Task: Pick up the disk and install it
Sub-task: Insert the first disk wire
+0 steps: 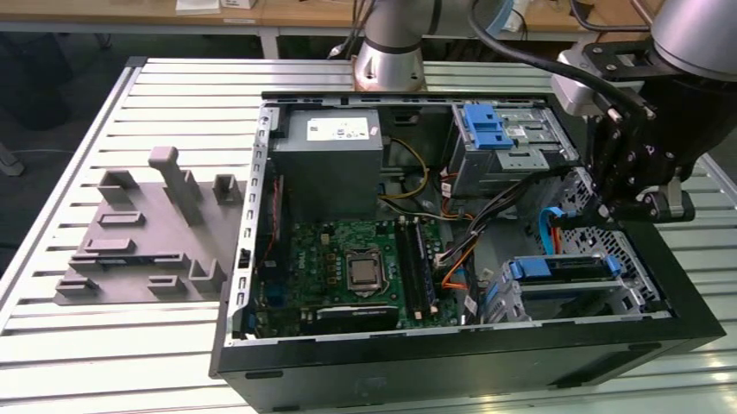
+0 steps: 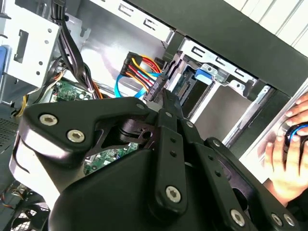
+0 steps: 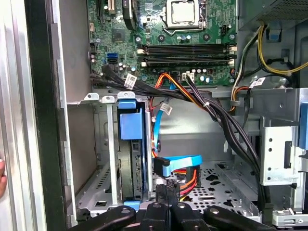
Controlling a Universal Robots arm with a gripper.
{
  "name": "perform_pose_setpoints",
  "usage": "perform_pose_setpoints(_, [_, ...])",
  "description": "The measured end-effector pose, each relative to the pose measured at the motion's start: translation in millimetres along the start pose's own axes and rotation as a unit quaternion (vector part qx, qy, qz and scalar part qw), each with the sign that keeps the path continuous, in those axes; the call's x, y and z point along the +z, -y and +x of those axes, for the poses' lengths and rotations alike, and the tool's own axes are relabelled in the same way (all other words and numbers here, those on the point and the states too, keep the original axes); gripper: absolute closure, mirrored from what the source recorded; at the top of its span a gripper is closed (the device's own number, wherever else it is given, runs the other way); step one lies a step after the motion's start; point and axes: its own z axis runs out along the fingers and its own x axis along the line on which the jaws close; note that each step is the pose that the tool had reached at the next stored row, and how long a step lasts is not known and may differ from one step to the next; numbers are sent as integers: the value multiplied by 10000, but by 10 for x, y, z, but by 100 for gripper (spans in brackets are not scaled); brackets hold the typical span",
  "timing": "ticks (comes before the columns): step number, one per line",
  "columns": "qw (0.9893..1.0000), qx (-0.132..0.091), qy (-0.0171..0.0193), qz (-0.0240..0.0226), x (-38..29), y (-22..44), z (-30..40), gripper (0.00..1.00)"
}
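The disk [image 3: 129, 159] — a silver hard drive in a blue plastic carrier — sits upright in the drive cage of the open black computer case [image 1: 461, 362]. Just beside it the gripper [image 3: 166, 188] is at a black cable connector [image 2: 155, 90] — fingers clenched.

Open black PC case [image 1: 461, 362] lies on its side on a slatted metal table [image 1: 138, 345]. Inside: green motherboard [image 1: 345, 267] w/ bare CPU in its socket [image 1: 365, 269], grey PSU box [image 1: 328, 164] at the far end, w/ white sticker. Orange, yellow and blue cables [image 3: 178, 168] run between board and drive cage [image 1: 507, 138]. Grey molded fixture [image 1: 144, 233] sits on the table at the exterior view's left, apart from the case.
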Motion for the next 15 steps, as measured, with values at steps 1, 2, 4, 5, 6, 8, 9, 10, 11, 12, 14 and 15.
perform_pose_setpoints(1, [10000, 0, 0, 0, 0, 0, 0, 89])
perform_pose_setpoints(2, [10000, 0, -2, 0, 0, 0, -2, 89])
perform_pose_setpoints(4, [10000, -2, -20, 1, 0, -1, -23, 89])
perform_pose_setpoints(5, [10000, -4, -35, 2, 0, -1, -40, 89])
perform_pose_setpoints(6, [10000, -5, -49, 2, 0, -3, -58, 89])
perform_pose_setpoints(8, [10000, -9, -86, 4, 1, -6, -101, 83])
perform_pose_setpoints(9, [9999, -12, -123, 6, 4, -7, -127, 83])
perform_pose_setpoints(10, [9999, -16, -164, 7, 9, -8, -144, 76])
perform_pose_setpoints(11, [9998, -21, -204, 9, 18, -9, -154, 76])
perform_pose_setpoints(12, [9997, -25, -249, 11, 27, -10, -161, 75])
perform_pose_setpoints(14, [9995, -32, -324, 15, 48, -13, -164, 69])
perform_pose_setpoints(15, [9994, -35, -354, 16, 60, -14, -165, 69])
